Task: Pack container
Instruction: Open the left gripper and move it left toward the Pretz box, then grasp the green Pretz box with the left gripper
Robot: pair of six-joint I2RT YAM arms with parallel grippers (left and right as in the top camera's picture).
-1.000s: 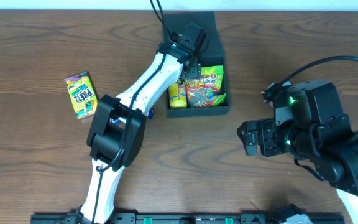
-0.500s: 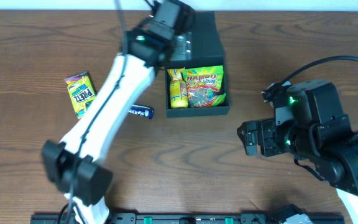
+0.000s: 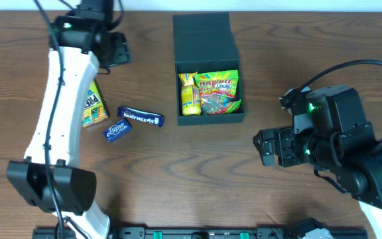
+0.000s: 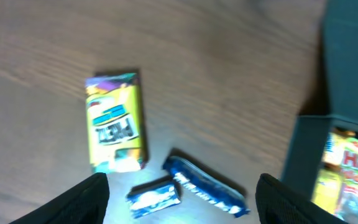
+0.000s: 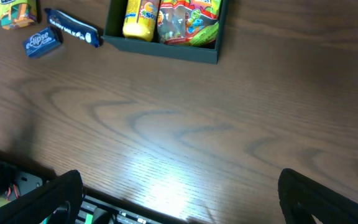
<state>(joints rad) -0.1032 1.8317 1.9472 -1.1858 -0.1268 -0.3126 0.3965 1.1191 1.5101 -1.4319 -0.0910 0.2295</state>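
Note:
The black container [image 3: 209, 119] stands open at the back centre, its flap lid [image 3: 203, 34] folded back. It holds a yellow packet [image 3: 190, 93] and a Haribo bag [image 3: 219, 91]. My left gripper [image 3: 116, 50] is open and empty, high over the back left. In the left wrist view my left gripper [image 4: 182, 200] hangs above a yellow Pez packet [image 4: 115, 121], a Dairy Milk bar [image 4: 205, 185] and a blue Eclipse packet [image 4: 154, 198], with the container [image 4: 347, 93] at the right. My right gripper [image 3: 265, 147] is open and empty, right of the container.
The Pez packet [image 3: 95, 106] lies partly under my left arm. The Dairy Milk bar [image 3: 140, 117] and Eclipse packet [image 3: 117, 129] lie left of the container. The right wrist view shows the container [image 5: 160, 51] far off and the table's front edge [image 5: 142, 214].
My left arm has swung from over the container to the back left, uncovering the container and the two blue packets. The right arm has not moved.

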